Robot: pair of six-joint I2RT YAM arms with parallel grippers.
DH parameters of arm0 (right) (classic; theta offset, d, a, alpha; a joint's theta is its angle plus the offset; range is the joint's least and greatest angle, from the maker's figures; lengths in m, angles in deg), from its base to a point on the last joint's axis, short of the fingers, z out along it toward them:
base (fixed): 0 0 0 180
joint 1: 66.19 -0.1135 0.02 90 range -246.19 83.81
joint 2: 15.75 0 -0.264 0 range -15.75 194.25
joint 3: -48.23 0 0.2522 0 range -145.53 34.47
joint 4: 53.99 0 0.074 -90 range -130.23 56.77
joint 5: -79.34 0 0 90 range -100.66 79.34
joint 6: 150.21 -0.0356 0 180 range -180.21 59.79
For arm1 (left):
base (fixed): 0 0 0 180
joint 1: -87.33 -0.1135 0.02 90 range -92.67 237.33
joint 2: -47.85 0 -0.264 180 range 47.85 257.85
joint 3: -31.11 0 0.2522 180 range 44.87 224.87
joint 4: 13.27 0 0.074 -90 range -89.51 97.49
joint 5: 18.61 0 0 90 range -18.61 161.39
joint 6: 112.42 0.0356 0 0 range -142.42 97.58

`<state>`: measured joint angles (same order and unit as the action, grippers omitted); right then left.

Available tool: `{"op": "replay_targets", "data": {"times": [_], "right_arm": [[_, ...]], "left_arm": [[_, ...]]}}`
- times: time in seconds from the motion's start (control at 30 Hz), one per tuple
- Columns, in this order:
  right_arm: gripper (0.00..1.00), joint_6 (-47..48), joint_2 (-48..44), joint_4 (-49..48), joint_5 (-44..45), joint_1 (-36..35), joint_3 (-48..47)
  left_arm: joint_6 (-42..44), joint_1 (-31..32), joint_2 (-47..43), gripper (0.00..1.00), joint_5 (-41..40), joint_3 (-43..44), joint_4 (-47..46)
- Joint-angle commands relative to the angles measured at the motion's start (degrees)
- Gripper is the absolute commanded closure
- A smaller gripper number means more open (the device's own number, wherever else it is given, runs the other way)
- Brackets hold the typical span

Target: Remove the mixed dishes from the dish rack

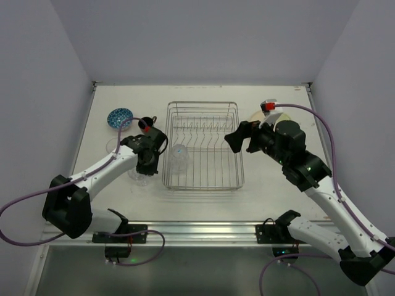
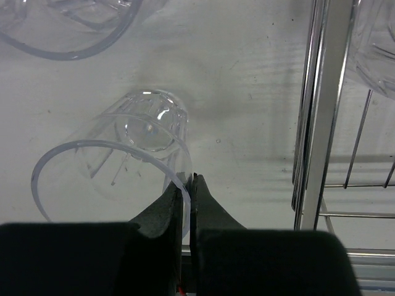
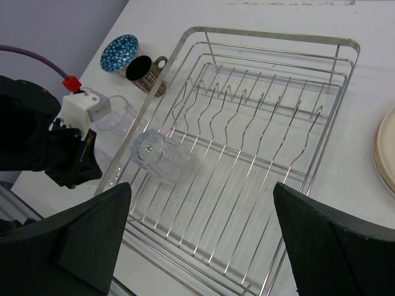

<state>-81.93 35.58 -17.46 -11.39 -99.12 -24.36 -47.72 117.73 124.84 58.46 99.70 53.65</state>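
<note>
Left tool (image 2: 190, 183) pinching clear faceted glass (image 2: 117, 163) rim | right tool (image 3: 203, 234) spread wide | wire rack (image 3: 271, 38)

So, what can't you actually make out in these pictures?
- Stack of cream round plates: top view, right arm covers most; right wrist view, edge cuts it.
- Tilted clear glass in the left end effector: left wrist view, too transparent to tell if its base touches the table.
- Another clear glass: same view, top edge crops it.
</note>
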Motion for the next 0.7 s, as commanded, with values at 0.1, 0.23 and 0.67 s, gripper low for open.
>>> {"op": "replay_targets", "data": {"times": [0.1, 0.23, 0.67], "right_arm": [[0.01, 1.1, 0.4, -0.6, -0.4, 0.0, -0.4], [0.01, 1.3, 0.6, -0.6, -0.6, 0.0, -0.4], [0.01, 1.4, 1.8, -0.7, -1.4, 0.1, -0.5]], "left_arm": [[2.5, -1.0, 2.6, 0.99, 3.1, -0.4, -4.5], [3.2, -1.0, 4.0, 0.97, 4.8, -0.8, -5.4], [3.0, -1.0, 3.3, 0.61, 2.6, -0.1, -4.1]]}}
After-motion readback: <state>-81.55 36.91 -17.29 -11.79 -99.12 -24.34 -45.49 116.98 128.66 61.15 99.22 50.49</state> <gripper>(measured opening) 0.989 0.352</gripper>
